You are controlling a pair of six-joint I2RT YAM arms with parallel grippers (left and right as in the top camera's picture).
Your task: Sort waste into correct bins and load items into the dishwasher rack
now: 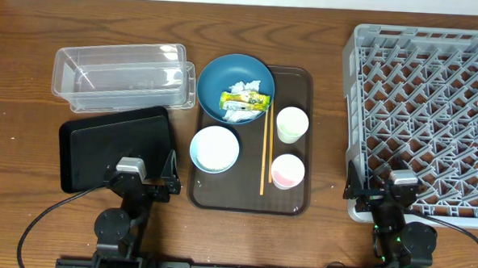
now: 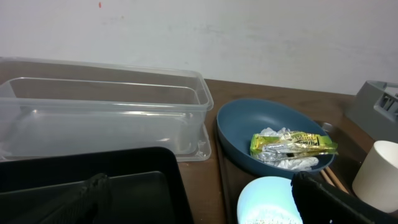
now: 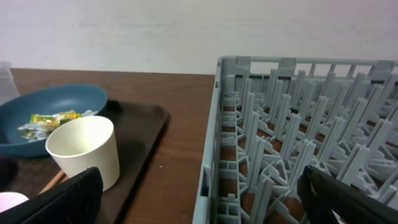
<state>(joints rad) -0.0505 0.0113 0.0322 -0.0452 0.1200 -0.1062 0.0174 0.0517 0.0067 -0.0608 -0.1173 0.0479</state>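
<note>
L gripper [image 1: 144,177] & R gripper [image 1: 392,189] both wide; wrapper [image 1: 246,100] in dk-blue bowl [image 1: 217,80], 11 o'clock on brown tray [image 1: 288,205]

Readable print: none. One patch of lettering, too blurred to read.

Wrapper [image 2: 293,144], yellow-green, on crumpled napkins [image 2: 289,163] in the blue bowl [image 2: 242,127]: in the left wrist view a row of dark letters runs along its long face, but no word, brand or number can be made out. Overhead it shows only dark flecks on the yellow band, and in the right wrist view only a yellow-green smear. Red speck [image 2: 99,5] on the wall [image 2: 261,37]: no letter shape can be made out.
</note>
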